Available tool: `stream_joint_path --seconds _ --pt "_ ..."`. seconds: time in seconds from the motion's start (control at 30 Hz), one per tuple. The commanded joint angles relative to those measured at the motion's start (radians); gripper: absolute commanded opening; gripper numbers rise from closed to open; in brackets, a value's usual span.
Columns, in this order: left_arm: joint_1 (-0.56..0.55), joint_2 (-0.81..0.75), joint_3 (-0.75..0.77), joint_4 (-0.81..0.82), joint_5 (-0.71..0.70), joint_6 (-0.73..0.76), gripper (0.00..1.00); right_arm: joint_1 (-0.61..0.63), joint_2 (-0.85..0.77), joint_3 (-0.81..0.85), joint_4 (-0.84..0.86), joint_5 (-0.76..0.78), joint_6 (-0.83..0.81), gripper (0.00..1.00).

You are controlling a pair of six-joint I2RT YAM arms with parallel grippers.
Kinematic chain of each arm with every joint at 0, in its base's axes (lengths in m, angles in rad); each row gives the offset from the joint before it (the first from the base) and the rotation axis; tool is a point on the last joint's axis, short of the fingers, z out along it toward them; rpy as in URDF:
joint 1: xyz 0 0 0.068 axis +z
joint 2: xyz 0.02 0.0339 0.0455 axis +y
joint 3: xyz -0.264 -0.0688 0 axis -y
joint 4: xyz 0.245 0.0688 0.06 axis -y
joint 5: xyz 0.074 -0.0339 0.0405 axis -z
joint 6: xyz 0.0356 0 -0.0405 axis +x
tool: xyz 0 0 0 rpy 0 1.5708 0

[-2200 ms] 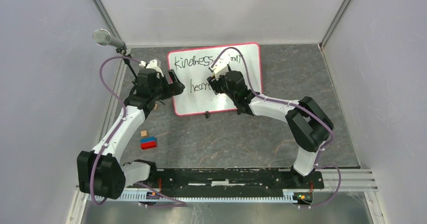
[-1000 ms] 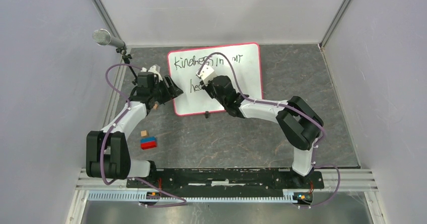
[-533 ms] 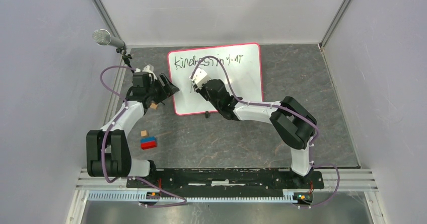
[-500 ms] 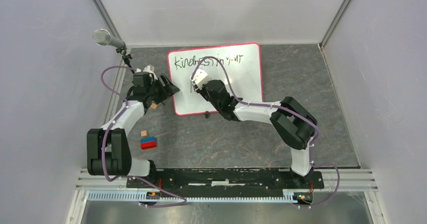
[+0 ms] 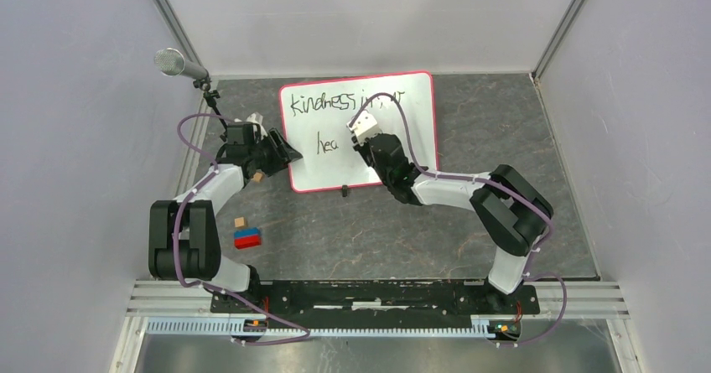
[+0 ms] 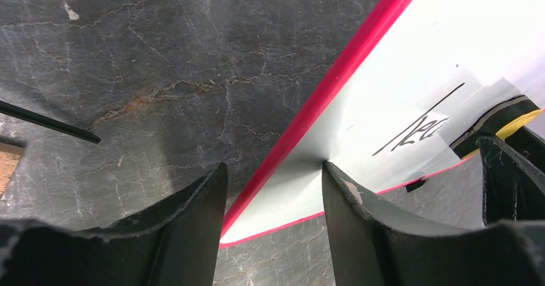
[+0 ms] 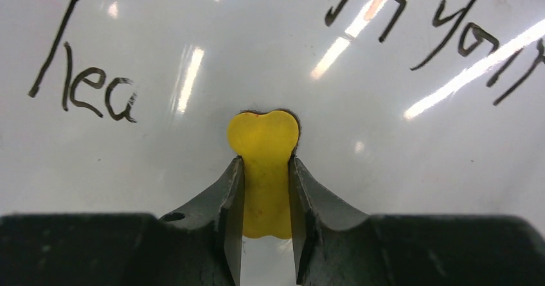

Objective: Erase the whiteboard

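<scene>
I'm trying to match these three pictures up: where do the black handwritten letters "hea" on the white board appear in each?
Top external: the black handwritten letters "hea" sit left of the middle of the red-rimmed whiteboard.
Left wrist: right of centre, small, tilted.
Right wrist: upper left.
Shared landmark: that whiteboard's white surface.

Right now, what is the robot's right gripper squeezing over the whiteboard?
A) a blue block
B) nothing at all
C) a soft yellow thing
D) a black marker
C: in the right wrist view, the right gripper is shut on a yellow piece that bulges out past its fingertips, with the whiteboard right behind it.
</scene>
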Motion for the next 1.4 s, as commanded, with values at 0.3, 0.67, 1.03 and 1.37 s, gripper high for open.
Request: stream_joint_path --seconds 0.3,0.67,1.03,1.37 --pt "-0.011 -0.018 0.001 0.051 0.023 -0.043 0.57 0.054 0.078 0.117 -0.036 -0.038 0.007 0.19" --pt "-0.028 -0.041 -0.007 0.051 -0.001 -0.036 0.54 0.170 0.249 0.345 -0.125 -0.027 -0.040 0.20" --pt "-0.029 -0.040 -0.007 0.038 -0.027 -0.031 0.52 0.103 0.126 0.195 -0.053 0.097 -0.033 0.20" --pt "-0.029 -0.047 -0.007 0.034 -0.030 -0.025 0.50 0.015 0.015 0.059 -0.033 0.114 -0.010 0.19"
